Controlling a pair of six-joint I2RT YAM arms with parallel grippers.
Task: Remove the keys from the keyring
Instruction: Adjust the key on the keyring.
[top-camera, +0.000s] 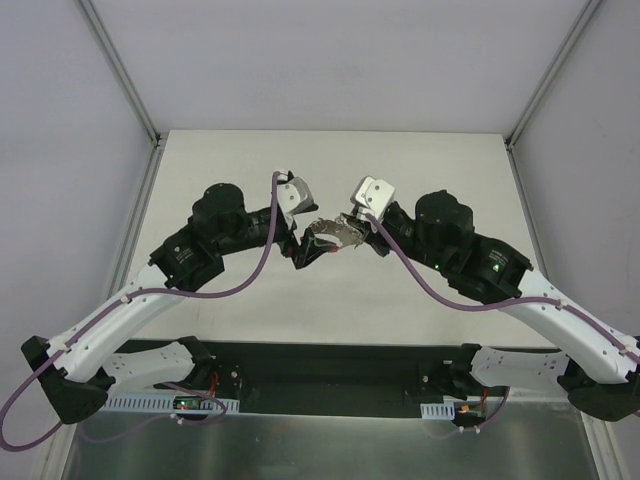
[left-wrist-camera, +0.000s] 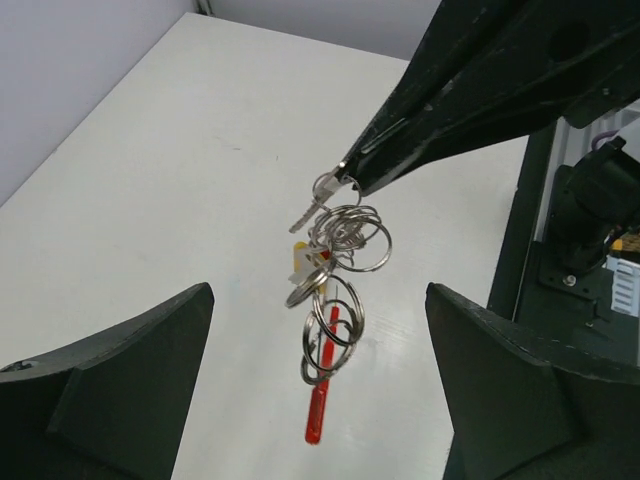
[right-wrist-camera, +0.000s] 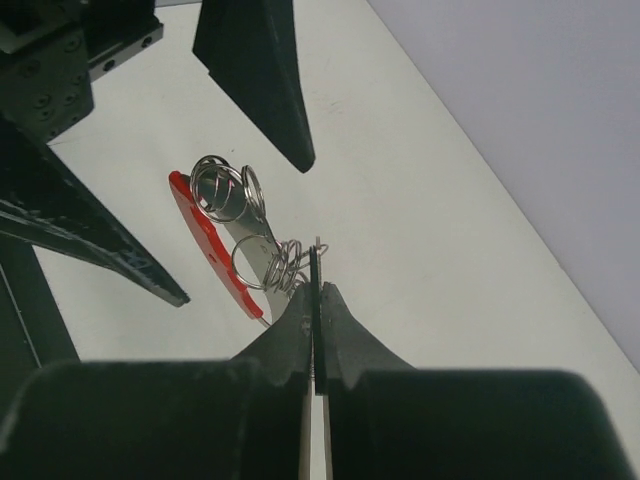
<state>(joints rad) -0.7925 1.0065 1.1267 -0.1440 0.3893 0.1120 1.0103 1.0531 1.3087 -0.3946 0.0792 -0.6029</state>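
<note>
Our left gripper (left-wrist-camera: 318, 300) stands wide open either side of the keyring (left-wrist-camera: 350, 240), which hangs from a key in our right gripper (right-wrist-camera: 316, 262), clenched on it above the table (left-wrist-camera: 150, 180), so next, we judge, the left must pinch the keyring.

Over the middle of the white table (top-camera: 420, 330), the left gripper (top-camera: 307, 244) and right gripper (top-camera: 361, 227) flank a small silvery keyring (top-camera: 335, 236).

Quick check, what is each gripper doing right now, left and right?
Left gripper: jaws open, holding nothing.
Right gripper: jaws shut on a key, with the keyring hanging from it.
</note>
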